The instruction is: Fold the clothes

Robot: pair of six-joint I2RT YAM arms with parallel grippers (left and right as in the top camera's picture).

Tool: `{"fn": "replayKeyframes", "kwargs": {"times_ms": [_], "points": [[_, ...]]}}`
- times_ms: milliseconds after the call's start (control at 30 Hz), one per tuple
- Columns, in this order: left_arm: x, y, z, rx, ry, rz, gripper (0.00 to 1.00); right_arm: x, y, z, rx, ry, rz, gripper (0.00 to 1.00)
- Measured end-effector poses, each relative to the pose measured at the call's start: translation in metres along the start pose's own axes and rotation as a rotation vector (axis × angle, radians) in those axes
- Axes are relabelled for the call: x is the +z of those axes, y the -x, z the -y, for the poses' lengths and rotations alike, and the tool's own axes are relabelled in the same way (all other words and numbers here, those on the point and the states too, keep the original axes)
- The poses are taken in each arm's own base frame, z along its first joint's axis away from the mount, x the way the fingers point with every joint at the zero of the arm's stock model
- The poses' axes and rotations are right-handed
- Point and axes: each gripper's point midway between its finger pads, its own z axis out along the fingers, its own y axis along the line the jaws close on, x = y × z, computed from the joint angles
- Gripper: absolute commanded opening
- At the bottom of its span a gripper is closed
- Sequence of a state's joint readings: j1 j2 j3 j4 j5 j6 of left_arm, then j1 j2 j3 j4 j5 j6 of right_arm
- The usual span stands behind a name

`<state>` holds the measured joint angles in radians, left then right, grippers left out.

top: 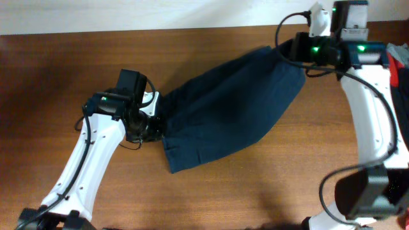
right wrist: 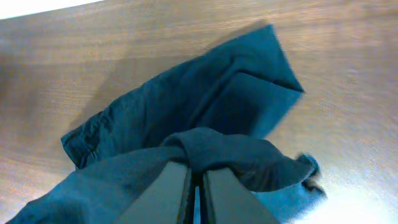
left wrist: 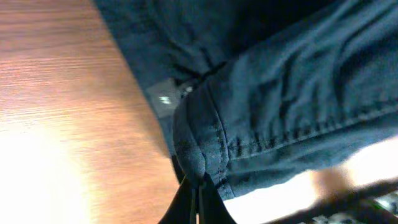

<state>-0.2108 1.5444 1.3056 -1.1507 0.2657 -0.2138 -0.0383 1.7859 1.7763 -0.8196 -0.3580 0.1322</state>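
Holding a dark blue garment (top: 230, 105) by both ends, partway into a fold

So the left gripper (left wrist: 199, 193) is pinched tight on a stitched hem corner at the garment's near-left end. The right gripper (right wrist: 198, 177) is squeezed onto a bunched-up wad of cloth at the far-right end. That leaves the garment strung diagonally between the two over the wooden surface (top: 77, 57), mostly held up off it, with the right end looking a bit higher. My worry is the left side: it seems to have only the very edge of that seam, so a hard tug from either arm could pop it free and the fold flops. The right side also has a crumpled bunch rather than a clean corner, so whatever gets laid down from there will probably land wrinkled or lopsided unless both arms move together.
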Motion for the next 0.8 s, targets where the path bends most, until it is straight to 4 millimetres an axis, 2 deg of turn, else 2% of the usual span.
{"fn": "replayKeyframes", "kwargs": {"times_ms": [33,67,167,267,367,433,700,733,800], "points": [[0.001,0.001,-0.004,-0.001,0.020,0.002,0.01,0.009,-0.002,-0.001,-0.002,0.007,-0.010,0.05],[0.005,0.005,-0.015,-0.011,0.083,0.008,0.01,0.029,-0.009,-0.001,-0.002,0.019,-0.044,0.05],[0.012,0.020,-0.032,-0.034,0.179,0.050,0.01,0.066,-0.024,0.002,0.004,0.029,-0.101,0.05],[0.019,0.041,-0.045,-0.067,0.252,0.117,0.01,0.094,-0.035,0.009,0.033,0.029,-0.134,0.05],[0.027,0.062,-0.054,-0.091,0.294,0.182,0.01,0.112,-0.039,0.015,0.054,0.029,-0.143,0.06],[0.035,0.069,-0.059,-0.100,0.316,0.191,0.01,0.118,-0.039,0.017,0.059,0.030,-0.139,0.06],[0.085,0.064,-0.090,-0.177,0.432,0.089,0.01,0.149,-0.047,0.028,0.065,0.034,-0.141,0.06],[0.090,0.065,-0.094,-0.195,0.440,0.084,0.01,0.156,-0.049,0.030,0.066,0.036,-0.144,0.09],[0.097,0.066,-0.099,-0.218,0.449,0.084,0.01,0.166,-0.053,0.033,0.066,0.039,-0.148,0.24]]}}
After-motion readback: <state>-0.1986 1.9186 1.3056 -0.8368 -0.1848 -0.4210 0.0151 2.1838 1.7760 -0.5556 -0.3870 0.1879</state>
